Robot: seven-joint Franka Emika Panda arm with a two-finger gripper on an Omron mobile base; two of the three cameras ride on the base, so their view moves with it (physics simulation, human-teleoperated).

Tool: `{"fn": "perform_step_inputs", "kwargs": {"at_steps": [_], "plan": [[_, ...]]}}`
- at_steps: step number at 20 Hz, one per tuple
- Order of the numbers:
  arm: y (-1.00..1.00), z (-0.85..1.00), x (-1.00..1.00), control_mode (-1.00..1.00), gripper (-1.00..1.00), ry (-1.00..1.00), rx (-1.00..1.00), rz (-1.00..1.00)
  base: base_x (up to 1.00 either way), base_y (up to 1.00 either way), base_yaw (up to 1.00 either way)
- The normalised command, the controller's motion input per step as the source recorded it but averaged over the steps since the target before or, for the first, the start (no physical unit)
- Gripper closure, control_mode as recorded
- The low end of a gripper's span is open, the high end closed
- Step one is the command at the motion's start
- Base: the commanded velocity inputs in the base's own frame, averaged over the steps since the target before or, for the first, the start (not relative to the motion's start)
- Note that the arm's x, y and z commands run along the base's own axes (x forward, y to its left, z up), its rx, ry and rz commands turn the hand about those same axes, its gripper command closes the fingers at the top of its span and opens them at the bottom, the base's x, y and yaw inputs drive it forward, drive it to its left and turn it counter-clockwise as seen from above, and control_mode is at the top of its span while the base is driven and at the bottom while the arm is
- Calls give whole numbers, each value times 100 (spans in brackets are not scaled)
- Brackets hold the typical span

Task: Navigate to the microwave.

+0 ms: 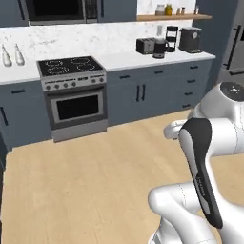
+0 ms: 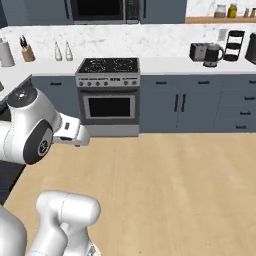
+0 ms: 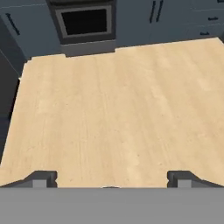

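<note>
The microwave [image 1: 56, 9] is mounted high between the upper cabinets, directly above the range, and its top is cut off by the frame. Its black glass door and dark keypad strip also appear in the right base view, where the microwave [image 2: 98, 9] sits at the top edge. My gripper [image 3: 112, 179] is open with nothing between its fingers and points down at the wooden floor, well short of the cabinets. The arm is folded close to the base.
A range oven [image 1: 74, 90] with burner rings stands below the microwave, flanked by blue-grey cabinets [image 1: 143, 93]. On the counter are a toaster [image 1: 145, 45], a kettle [image 1: 159, 47], a coffee machine [image 1: 190, 39], two bottles [image 1: 12, 55] and a knife block [image 2: 28, 51]. Open wooden floor [image 3: 118, 105] lies ahead.
</note>
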Motion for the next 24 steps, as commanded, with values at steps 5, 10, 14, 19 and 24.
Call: {"fn": "perform_step_inputs", "kwargs": {"at_steps": [5,10,14,19,24], "plan": [[0,0,0,100,-100,0,0,0,100,-51,62],[0,0,0,100,-100,0,0,0,100,-71,32],[0,0,0,100,-100,0,0,0,100,-41,14],[0,0,0,100,-100,0,0,0,100,11,-2],[0,0,0,100,-100,0,0,0,100,46,-11]]}}
